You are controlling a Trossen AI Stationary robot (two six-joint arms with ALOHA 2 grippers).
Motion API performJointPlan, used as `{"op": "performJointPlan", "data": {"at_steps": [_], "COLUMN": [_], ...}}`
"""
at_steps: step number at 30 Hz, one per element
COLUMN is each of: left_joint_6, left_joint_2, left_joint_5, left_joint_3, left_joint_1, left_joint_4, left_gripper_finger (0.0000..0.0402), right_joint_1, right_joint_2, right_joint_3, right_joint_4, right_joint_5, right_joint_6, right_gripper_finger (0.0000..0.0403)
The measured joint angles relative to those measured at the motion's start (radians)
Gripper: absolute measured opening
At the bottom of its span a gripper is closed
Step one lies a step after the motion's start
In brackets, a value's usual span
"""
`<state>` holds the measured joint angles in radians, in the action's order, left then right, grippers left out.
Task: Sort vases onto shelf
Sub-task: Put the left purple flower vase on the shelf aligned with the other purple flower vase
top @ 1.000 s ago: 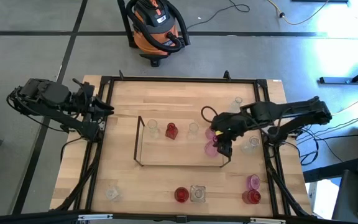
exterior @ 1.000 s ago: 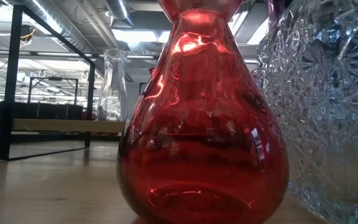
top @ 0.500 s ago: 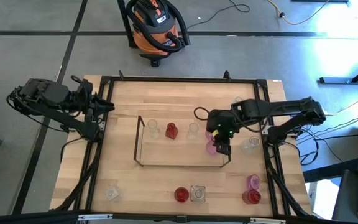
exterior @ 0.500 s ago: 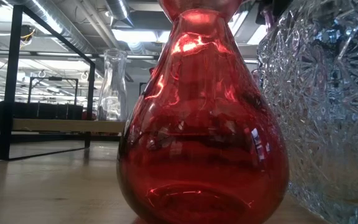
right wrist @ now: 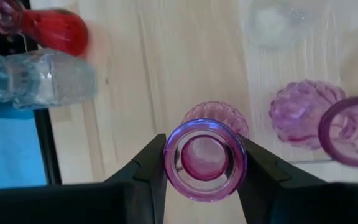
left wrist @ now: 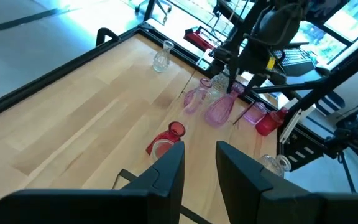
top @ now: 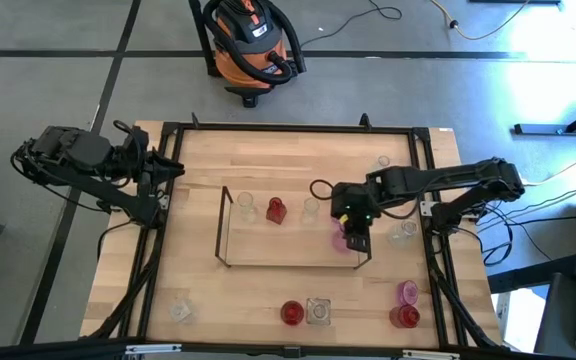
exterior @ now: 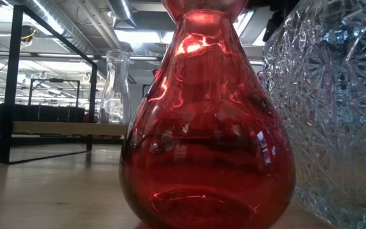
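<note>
The wire shelf (top: 230, 228) stands mid-table. Along it stand a clear vase (top: 246, 207), a red vase (top: 275, 210) and another clear one (top: 311, 208). At its right end my right gripper (top: 353, 236) is shut on a pink vase (right wrist: 205, 158). The left wrist view shows this vase (left wrist: 219, 111) under the gripper; whether its base rests on anything I cannot tell. A second pink vase (right wrist: 303, 111) stands close beside it. My left gripper (left wrist: 201, 158) waits open at the table's left edge (top: 168, 175), with nothing between its fingers. My right gripper pinches the pink vase's mouth rim (right wrist: 169, 163) between its two fingers (right wrist: 149, 169), one on each side. The fingers come from above, pointing steeply down. The vase stands upright below them, its belly visible beneath the rim.
Loose vases stand near the front edge: clear (top: 180, 310), red (top: 291, 313), a cut-glass jar (top: 317, 312), pink (top: 407, 292), red (top: 404, 317). Two clear ones (top: 404, 232) (top: 382, 163) stand at the right. A black frame (top: 288, 128) edges the table.
My right gripper has sunk a little and swung slightly toward the table's left over the shelf's right end, rolling its wrist, still shut on the pink vase. My left gripper has rolled a little in place.
</note>
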<state>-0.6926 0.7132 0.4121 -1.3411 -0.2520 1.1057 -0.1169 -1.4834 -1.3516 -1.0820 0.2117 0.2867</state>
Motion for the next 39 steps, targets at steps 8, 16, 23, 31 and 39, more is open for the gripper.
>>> {"op": "performJointPlan", "data": {"at_steps": [8,16,23,31,39], "left_joint_6": [-0.013,-0.016,-0.024,-0.038,-0.038], "left_joint_2": [0.0,0.001,0.011,0.022,0.034], "left_joint_5": [0.008,0.021,0.034,0.041,0.041], "left_joint_3": [0.0,0.0,0.0,0.0,0.0], "left_joint_1": [0.0,0.0,0.0,0.0,0.0], "left_joint_4": [0.0,0.0,0.0,0.0,0.0], "left_gripper_finger": [0.0085,0.0085,0.0085,0.0085,0.0085], "right_joint_1": [0.0,0.0,-0.001,0.0,0.0], "right_joint_2": [0.02,0.051,0.051,0.05,0.047], "right_joint_3": [0.05,0.085,0.091,0.091,0.094], "right_joint_4": [0.054,0.065,0.083,0.084,0.075], "right_joint_5": [-0.015,-0.047,-0.064,-0.084,-0.044], "right_joint_6": [-0.002,0.005,0.013,0.031,0.031], "right_gripper_finger": [0.0133,0.0133,0.0134,0.0143,0.0179]}}
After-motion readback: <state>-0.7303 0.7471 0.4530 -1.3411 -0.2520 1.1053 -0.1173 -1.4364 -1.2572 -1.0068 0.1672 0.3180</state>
